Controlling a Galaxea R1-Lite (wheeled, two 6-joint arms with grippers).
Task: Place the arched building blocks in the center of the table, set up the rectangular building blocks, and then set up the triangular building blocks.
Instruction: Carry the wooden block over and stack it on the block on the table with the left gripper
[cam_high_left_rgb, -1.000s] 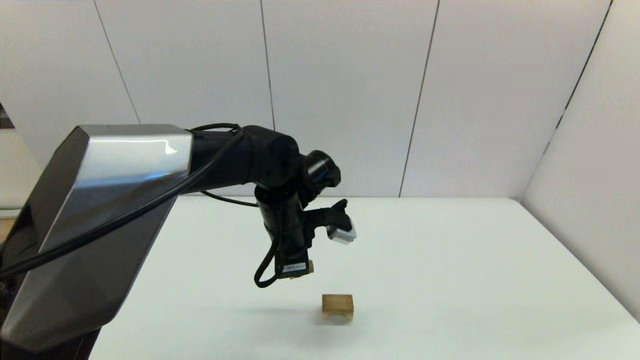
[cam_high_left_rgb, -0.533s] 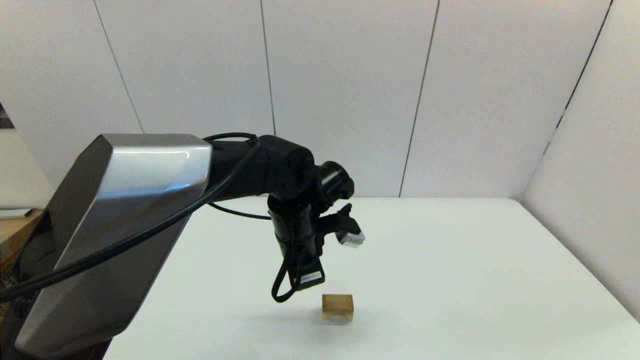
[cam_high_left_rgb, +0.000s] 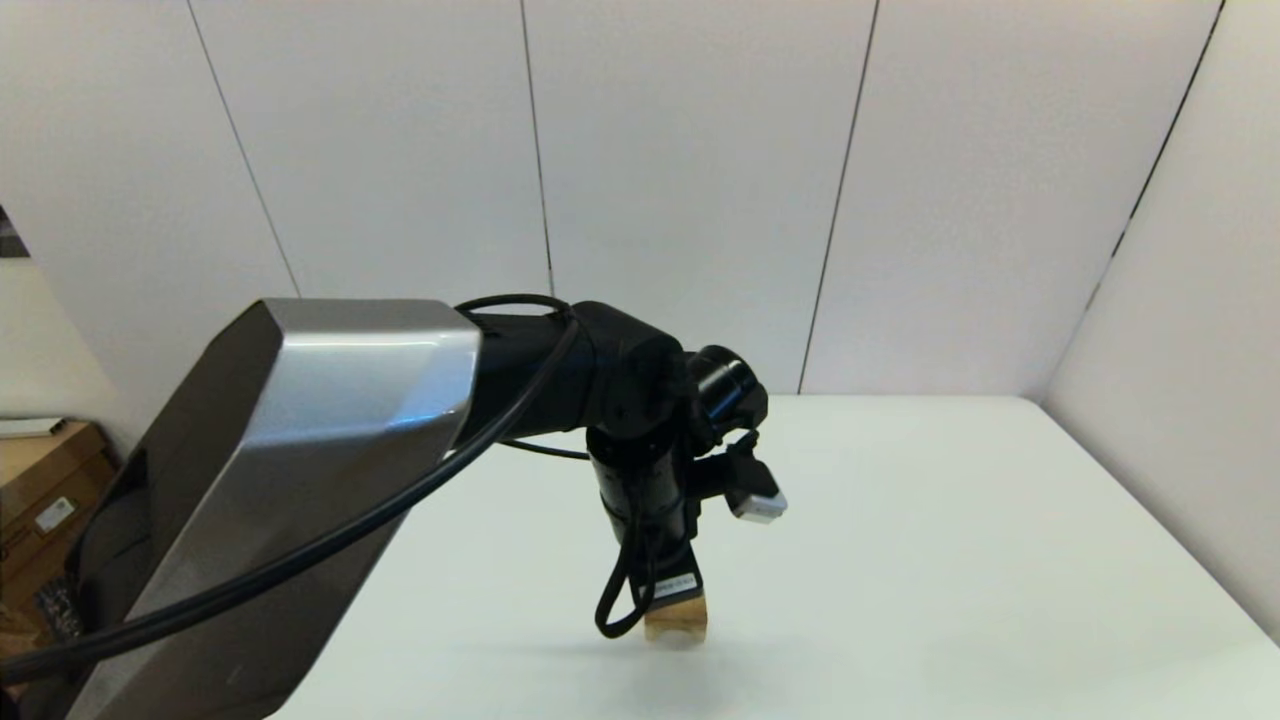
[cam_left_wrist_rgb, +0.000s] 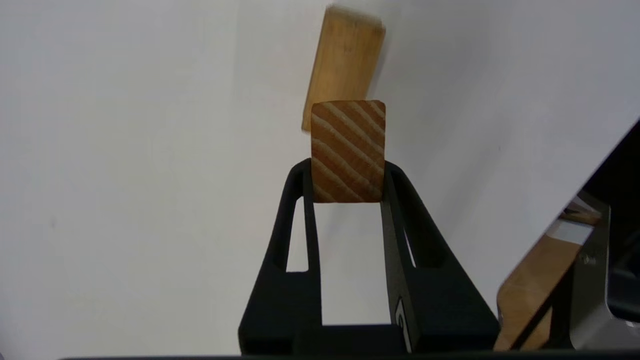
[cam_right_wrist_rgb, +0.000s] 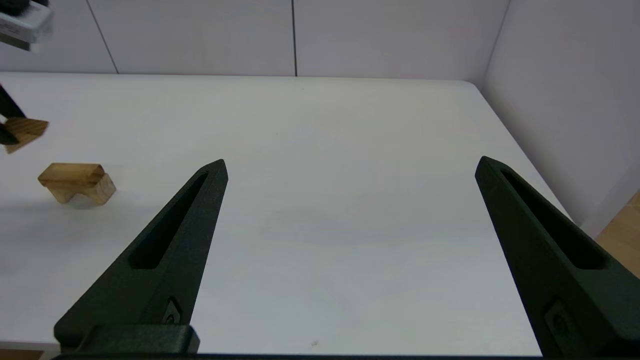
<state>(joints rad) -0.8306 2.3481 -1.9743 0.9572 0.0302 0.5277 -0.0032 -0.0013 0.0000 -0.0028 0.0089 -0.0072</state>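
The arched block (cam_high_left_rgb: 682, 626) stands on its two legs on the white table (cam_high_left_rgb: 950, 560), near the middle toward the front edge; it also shows as the arched block (cam_right_wrist_rgb: 75, 181) and from above as the arched block (cam_left_wrist_rgb: 345, 65). My left gripper (cam_left_wrist_rgb: 348, 167) is shut on a small striped-grain wooden block, the triangular block (cam_left_wrist_rgb: 348, 150), and hangs just above and slightly behind the arched block. From the right wrist the held block (cam_right_wrist_rgb: 27, 131) floats a little higher than the arch. The rectangular block is out of view. My right gripper (cam_right_wrist_rgb: 350, 165) hangs open and empty over the table's right side.
The left arm's silver and black links (cam_high_left_rgb: 330, 450) cover the table's left part in the head view. White wall panels close off the back and right sides. Cardboard boxes (cam_high_left_rgb: 45, 500) sit on the floor at far left.
The left arm has swung right and down with the block in its grip, from behind and left of the arched block to just over it. The arched block has not moved.
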